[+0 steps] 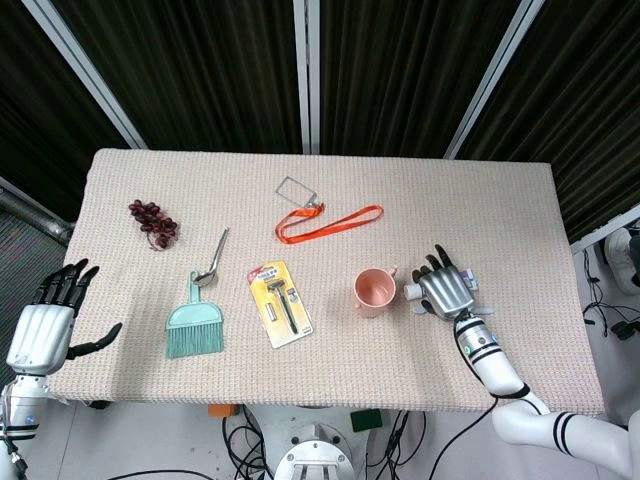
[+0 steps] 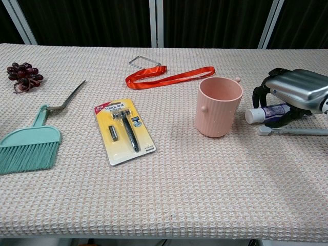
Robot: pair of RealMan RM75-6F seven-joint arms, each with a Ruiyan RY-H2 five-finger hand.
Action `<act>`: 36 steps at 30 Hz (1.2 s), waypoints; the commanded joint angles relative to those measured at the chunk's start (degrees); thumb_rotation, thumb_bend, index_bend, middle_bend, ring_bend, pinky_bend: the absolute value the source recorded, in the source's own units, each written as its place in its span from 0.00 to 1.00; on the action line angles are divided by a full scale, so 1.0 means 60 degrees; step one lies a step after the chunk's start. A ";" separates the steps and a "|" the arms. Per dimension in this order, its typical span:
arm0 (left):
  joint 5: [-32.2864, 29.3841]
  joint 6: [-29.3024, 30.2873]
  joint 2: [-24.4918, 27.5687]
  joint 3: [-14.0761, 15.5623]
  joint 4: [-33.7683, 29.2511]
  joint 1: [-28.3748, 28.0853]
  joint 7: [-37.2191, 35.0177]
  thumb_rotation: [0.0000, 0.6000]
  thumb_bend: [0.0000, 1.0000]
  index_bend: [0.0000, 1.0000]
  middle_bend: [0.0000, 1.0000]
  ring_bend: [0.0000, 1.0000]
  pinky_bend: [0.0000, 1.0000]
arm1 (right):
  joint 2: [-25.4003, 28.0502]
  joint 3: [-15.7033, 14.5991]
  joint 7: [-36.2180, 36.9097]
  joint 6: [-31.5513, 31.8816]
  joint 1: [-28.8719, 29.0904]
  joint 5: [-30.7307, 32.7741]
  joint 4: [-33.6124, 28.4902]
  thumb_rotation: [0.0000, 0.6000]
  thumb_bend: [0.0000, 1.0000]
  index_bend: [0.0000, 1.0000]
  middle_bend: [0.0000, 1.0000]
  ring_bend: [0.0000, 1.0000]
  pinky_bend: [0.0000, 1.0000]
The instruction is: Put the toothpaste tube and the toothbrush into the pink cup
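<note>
At right of frame, my right hand (image 2: 297, 92) arches over the toothpaste tube (image 2: 266, 111), fingers curling around it for a grasp; the toothbrush (image 2: 292, 131) lies alongside, the pink cup (image 2: 218, 106) waiting just left.

We saw the cup (image 2: 218, 106) on the table (image 2: 205, 195). At its three o'clock lay the toothpaste tube (image 2: 266, 112), with the toothbrush (image 2: 292, 131) just in front of it. Our right hand (image 2: 297, 95) sat over the tube. At nine o'clock lay the razor pack (image 2: 123, 131), then the brush (image 2: 28, 146).
</note>
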 commanded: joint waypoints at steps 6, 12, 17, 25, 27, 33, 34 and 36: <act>-0.0085 -0.0002 -0.0064 -0.0014 0.0111 0.0030 -0.0029 0.28 0.17 0.07 0.03 0.04 0.13 | -0.0203 -0.0005 -0.0044 0.0115 0.0051 -0.0124 0.0276 1.00 0.62 0.58 0.53 0.21 0.00; -0.0099 0.0069 -0.0041 -0.0023 0.0166 0.0079 -0.0160 0.28 0.17 0.07 0.03 0.04 0.13 | -0.0271 0.0016 0.0441 0.0684 -0.0054 -0.0605 0.0479 1.00 0.69 0.68 0.60 0.27 0.00; -0.0055 0.0109 -0.0025 -0.0008 0.0194 0.0103 -0.0278 0.28 0.17 0.07 0.03 0.04 0.13 | -0.0002 0.0017 0.1397 0.1484 -0.0295 -0.1251 0.0470 1.00 0.73 0.73 0.64 0.29 0.00; 0.0029 0.0220 0.0029 0.0011 0.0171 0.0159 -0.0405 0.28 0.17 0.07 0.03 0.04 0.13 | 0.1074 0.0549 0.3432 0.3350 -0.0760 -0.2180 -0.0692 1.00 0.73 0.74 0.66 0.28 0.00; 0.0049 0.0247 0.0037 0.0012 0.0144 0.0170 -0.0406 0.28 0.17 0.07 0.03 0.04 0.13 | 0.1272 0.0868 0.4106 0.3777 -0.0771 -0.2333 -0.1248 1.00 0.74 0.75 0.66 0.28 0.00; 0.0094 0.0276 0.0055 0.0026 0.0099 0.0188 -0.0404 0.28 0.17 0.07 0.03 0.04 0.13 | 0.0868 0.1668 0.6271 0.4222 -0.0510 -0.2255 -0.2357 1.00 0.74 0.75 0.66 0.28 0.00; 0.0092 0.0268 0.0058 0.0032 0.0090 0.0190 -0.0395 0.28 0.17 0.07 0.03 0.04 0.13 | 0.0696 0.1753 0.6496 0.4192 -0.0472 -0.2110 -0.2501 1.00 0.73 0.75 0.66 0.28 0.00; 0.0083 0.0240 0.0073 0.0041 0.0071 0.0189 -0.0364 0.29 0.17 0.07 0.03 0.04 0.13 | 0.0262 0.1859 0.6994 0.4062 -0.0386 -0.1806 -0.2811 1.00 0.70 0.75 0.66 0.28 0.00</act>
